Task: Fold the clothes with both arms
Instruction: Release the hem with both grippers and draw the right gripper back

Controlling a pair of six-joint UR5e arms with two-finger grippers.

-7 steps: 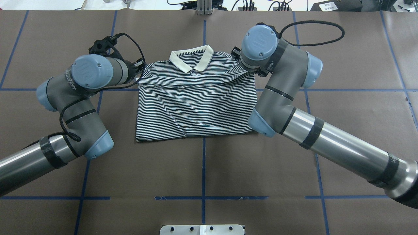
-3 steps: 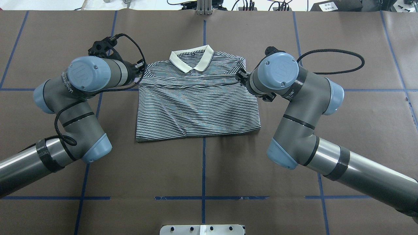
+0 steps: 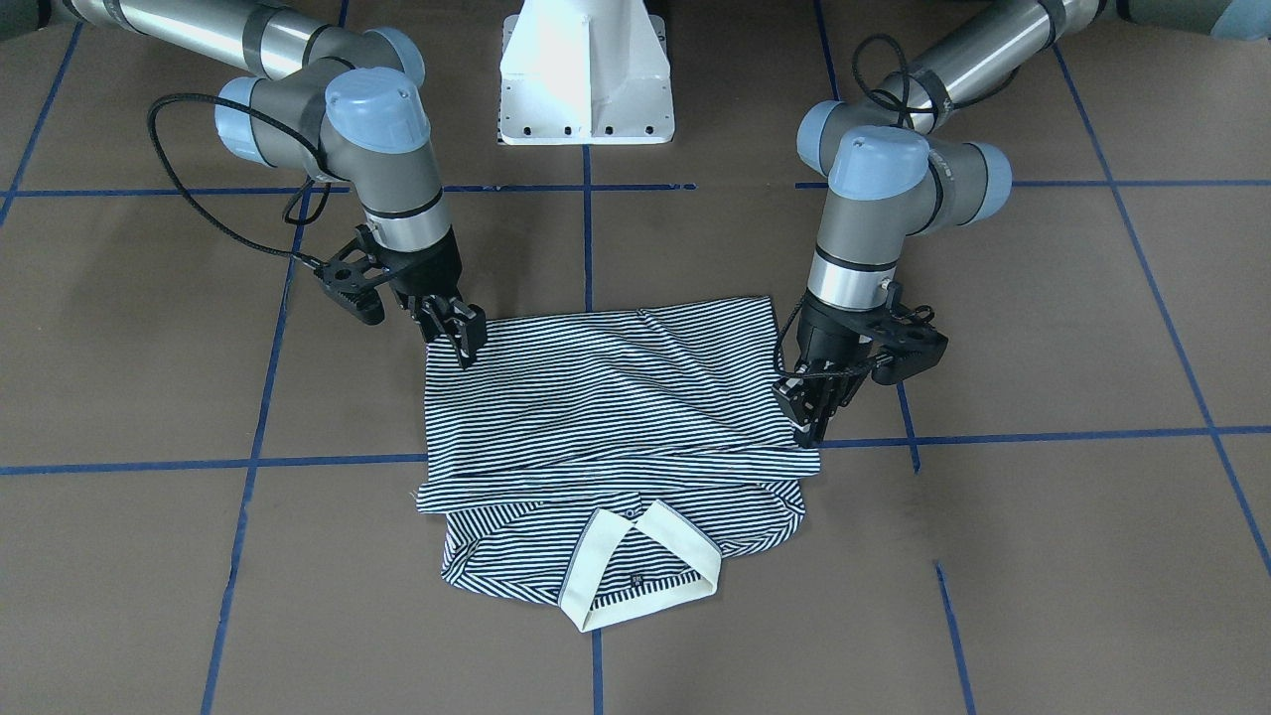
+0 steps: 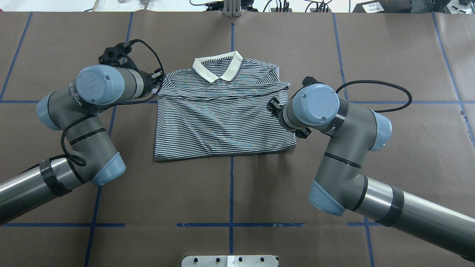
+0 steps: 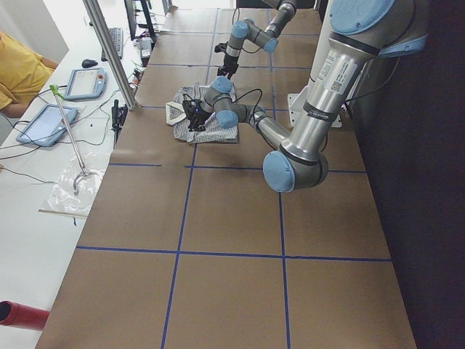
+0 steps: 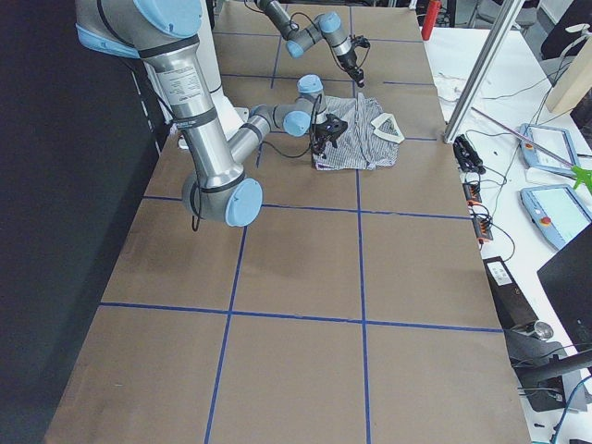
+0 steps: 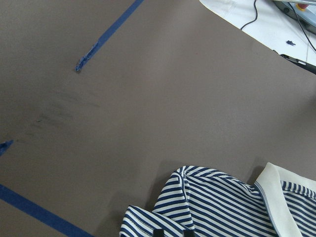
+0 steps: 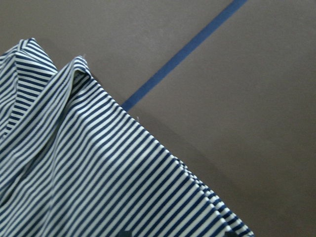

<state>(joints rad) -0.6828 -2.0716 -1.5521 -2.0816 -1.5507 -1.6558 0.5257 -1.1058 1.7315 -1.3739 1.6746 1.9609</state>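
Striped polo shirt (image 4: 222, 122) lying between grippers, collar (image 4: 232, 66) pointing away from robot. Right gripper (image 3: 462, 346) hovering nearer the hem; left gripper (image 3: 809, 427) nearer the collar. Clenched or released: right released, part open; left, cannot tell.

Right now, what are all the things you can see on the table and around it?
Shirt: one, navy-and-white stripes, cream collar, mid-table.
Table: one, brown, under everything.
Tape lines: several, blue, crossing the table.
Base: one, white, at the robot's edge.
Tablets: two, blue-grey, on the white bench.
Person: one, yellow top, by the bench.
Arms: two, grey with blue caps; left arm and right arm flank the shirt.
Claws: two, black; left claw and right claw at the shirt's side edges.
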